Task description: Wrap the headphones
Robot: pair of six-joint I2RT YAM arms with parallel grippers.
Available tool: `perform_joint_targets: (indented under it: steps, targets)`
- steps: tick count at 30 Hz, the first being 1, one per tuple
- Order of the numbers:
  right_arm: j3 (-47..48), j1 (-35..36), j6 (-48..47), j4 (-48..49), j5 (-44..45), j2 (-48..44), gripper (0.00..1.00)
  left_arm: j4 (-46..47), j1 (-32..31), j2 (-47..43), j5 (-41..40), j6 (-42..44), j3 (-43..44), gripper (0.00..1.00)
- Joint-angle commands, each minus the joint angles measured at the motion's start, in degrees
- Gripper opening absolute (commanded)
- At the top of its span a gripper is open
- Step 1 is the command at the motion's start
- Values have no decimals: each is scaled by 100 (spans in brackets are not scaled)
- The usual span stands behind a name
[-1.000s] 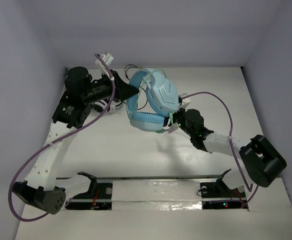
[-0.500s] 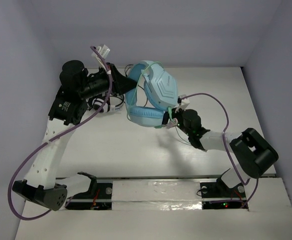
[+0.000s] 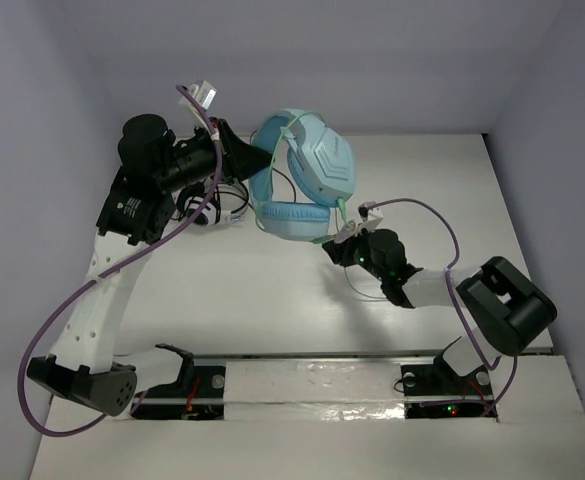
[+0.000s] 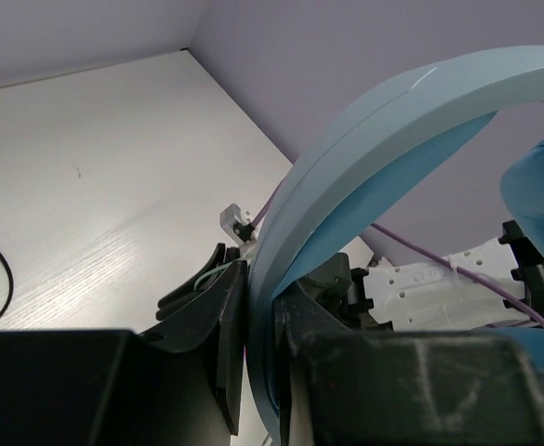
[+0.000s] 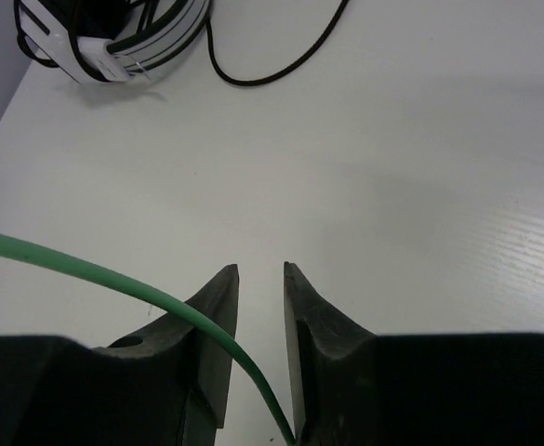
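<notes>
Top view first: the headphones [image 3: 317, 170] are held up off the bench [image 3: 272, 300]. The left end effector [image 3: 255, 163] is clamped on the headband [image 3: 262, 195] at their left flank. Their long axis runs far-to-near, with the crown of the band pointing at the left arm and the cups facing right. The right end effector [image 3: 334, 250] sits just below their near cup, where the pale green cable [image 3: 340, 212] drops. The black-and-white headphones [image 3: 204, 208] lie to their left, half hidden by the arm.

Left wrist: both fingers are closed hard on the band, a firm hold.

Right wrist: the jaws are barely parted, and the cable [image 5: 86, 269] slants across one finger into the gap. Pinched or loose, I cannot tell.

My read: winding is in hand. Next, the right arm needs to carry the cable round the headphones under steady tension while the left holds them firm.
</notes>
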Motion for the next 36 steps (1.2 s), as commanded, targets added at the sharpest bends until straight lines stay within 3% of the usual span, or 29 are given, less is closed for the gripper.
perform_joint_targets:
  steps: [1, 5, 8, 12, 19, 28, 36]
  targets:
    - [-117, -17, 254, 504, -87, -23, 31, 529, 18, -94, -113, -375, 232, 0]
    - [-232, 52, 448, 583, -351, -57, 6, 661, 18, -112, -438, -542, 74, 0]
    - [-57, 386, 527, -4, -203, -346, 0, 1013, 18, -165, -842, -779, -382, 0]
    - [260, 1185, 492, -1137, 527, -821, 0, 1337, 18, -322, -2017, -1165, -1050, 0]
    - [585, 2513, 790, -3053, 1327, -1463, 0, 2032, 18, -375, -3285, -1650, -1999, 0]
    - [1165, 3690, 1256, -4443, 2065, -1429, 0, 2937, 18, -595, -3480, -2721, -3098, 0]
    - [1587, 4210, 1380, -5121, 2593, -1245, 0, 3131, 18, -587, -3691, -3021, -3380, 0]
